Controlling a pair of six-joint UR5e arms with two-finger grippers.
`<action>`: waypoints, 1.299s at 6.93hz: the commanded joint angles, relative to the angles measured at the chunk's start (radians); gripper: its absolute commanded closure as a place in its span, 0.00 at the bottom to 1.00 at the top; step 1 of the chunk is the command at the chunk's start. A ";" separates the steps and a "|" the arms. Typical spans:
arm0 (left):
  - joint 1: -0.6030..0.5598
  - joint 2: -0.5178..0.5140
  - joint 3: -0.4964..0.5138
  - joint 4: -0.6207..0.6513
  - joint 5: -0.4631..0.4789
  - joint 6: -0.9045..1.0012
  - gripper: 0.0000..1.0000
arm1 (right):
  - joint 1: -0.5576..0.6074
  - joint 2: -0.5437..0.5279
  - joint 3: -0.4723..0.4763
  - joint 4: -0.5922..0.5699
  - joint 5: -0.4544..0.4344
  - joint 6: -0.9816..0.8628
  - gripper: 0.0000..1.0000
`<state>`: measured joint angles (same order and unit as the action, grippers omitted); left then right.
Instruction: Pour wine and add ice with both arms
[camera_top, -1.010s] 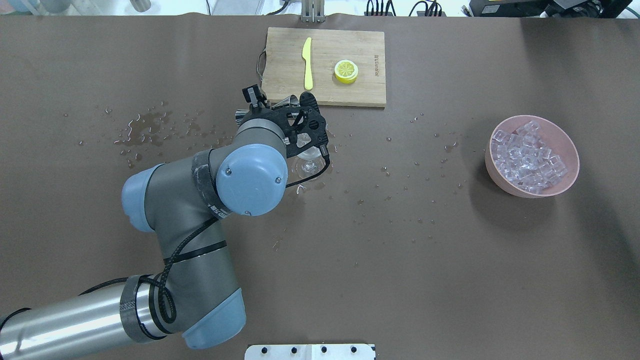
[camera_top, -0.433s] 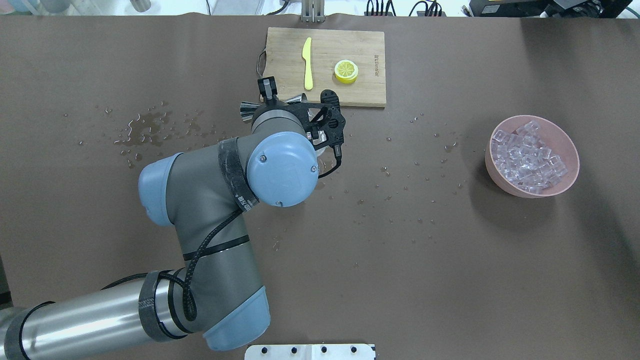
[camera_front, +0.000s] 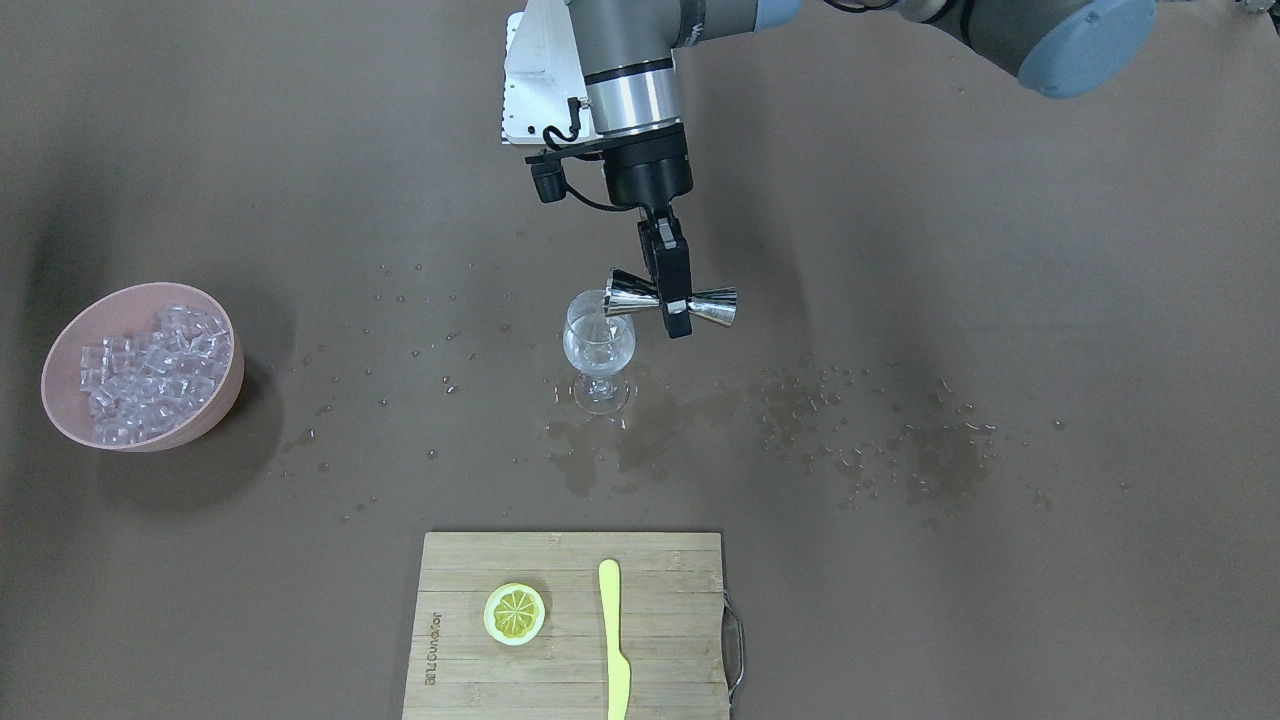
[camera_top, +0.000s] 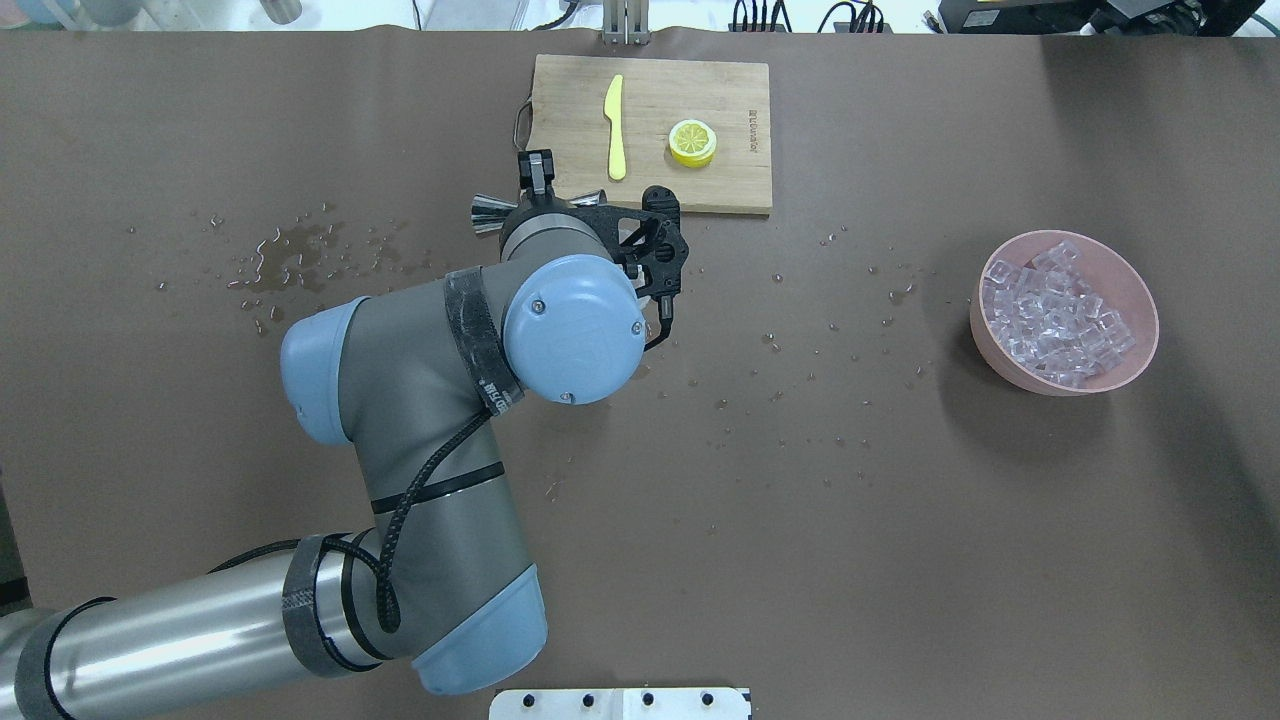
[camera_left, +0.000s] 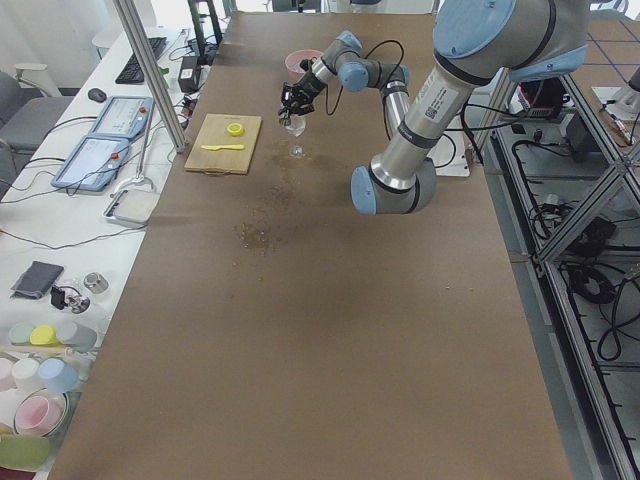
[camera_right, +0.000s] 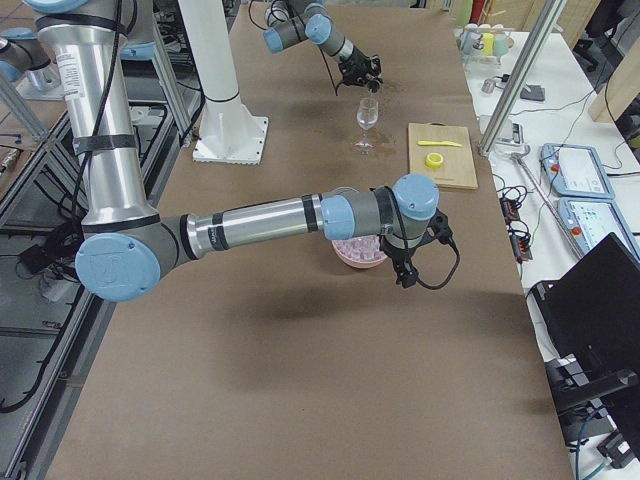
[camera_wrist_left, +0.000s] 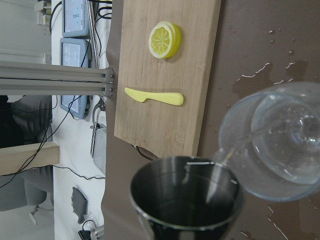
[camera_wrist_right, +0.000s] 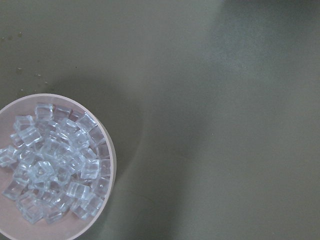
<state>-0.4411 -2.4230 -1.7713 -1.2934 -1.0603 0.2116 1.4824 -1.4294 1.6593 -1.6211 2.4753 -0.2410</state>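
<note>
Left tool (camera_front: 676, 305): jigger (camera_front: 712, 308) horizontal, toward glass (camera_front: 598, 350)

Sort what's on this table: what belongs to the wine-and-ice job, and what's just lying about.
In the job: measuring cup held by the left gripper, wine, wine glass, ice, pink bowl.

Lying about: cutting board, lemon slice, yellow knife, spilled drops.

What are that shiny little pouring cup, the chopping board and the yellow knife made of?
The jigger looks like polished metal, probably steel: it mirrors light. The board seems bamboo or pale wood, matte, with visible glued strips. The knife is likely plastic: one flat, even yellow, no metallic gleam.
</note>
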 joint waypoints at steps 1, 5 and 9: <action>-0.001 -0.042 0.000 0.069 -0.006 0.048 1.00 | -0.013 0.003 0.002 0.001 0.004 0.000 0.00; -0.065 0.205 -0.131 -0.277 -0.015 -0.186 1.00 | -0.024 0.009 0.022 0.004 -0.001 -0.003 0.00; -0.209 0.639 -0.126 -0.891 -0.192 -0.626 1.00 | -0.043 0.018 0.020 0.070 -0.015 -0.004 0.00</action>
<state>-0.5858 -1.8707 -1.9017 -2.0980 -1.1666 -0.2697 1.4487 -1.4126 1.6817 -1.5879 2.4664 -0.2450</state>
